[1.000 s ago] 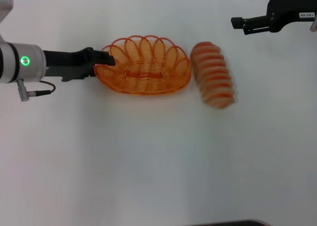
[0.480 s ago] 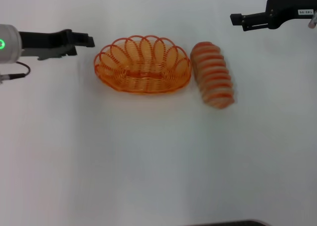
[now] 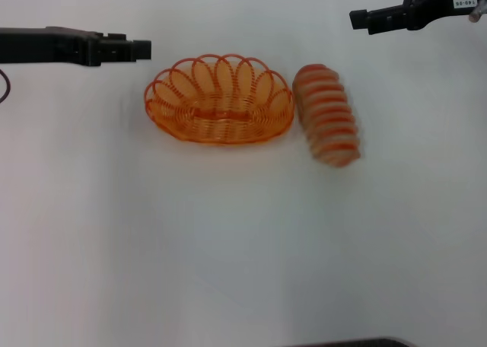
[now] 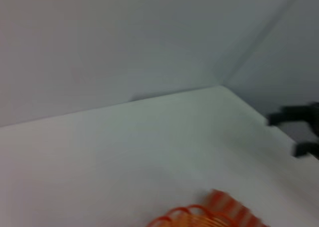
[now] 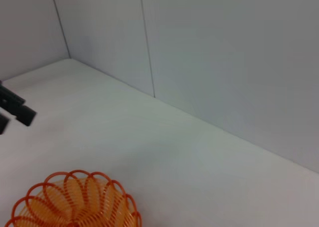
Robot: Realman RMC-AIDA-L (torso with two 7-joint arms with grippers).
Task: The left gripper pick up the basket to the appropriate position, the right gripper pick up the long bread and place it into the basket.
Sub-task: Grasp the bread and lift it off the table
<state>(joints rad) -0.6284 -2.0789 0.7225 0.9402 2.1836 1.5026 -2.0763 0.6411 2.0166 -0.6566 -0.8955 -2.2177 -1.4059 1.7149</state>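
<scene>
The orange wire basket (image 3: pixel 219 100) rests on the white table, with nothing in it. The long bread (image 3: pixel 327 115), tan with orange-red ridges, lies on the table just right of the basket, outside it. My left gripper (image 3: pixel 143 50) hovers to the far left of the basket, apart from its rim; the right wrist view shows its two fingers (image 5: pixel 22 115) spread and holding nothing. My right gripper (image 3: pixel 367 3) is at the far right, beyond the bread, open and holding nothing. The left wrist view catches the basket's rim (image 4: pixel 184 217), the bread (image 4: pixel 232 207) and the right gripper (image 4: pixel 289 135).
A white table (image 3: pixel 228 240) carries the basket and bread. Grey wall panels (image 5: pixel 209 48) stand along its far edge.
My left gripper has let go of the basket's left rim and drawn back leftward and farther away. The right gripper has drifted slightly farther off. Basket and bread have stayed put.
</scene>
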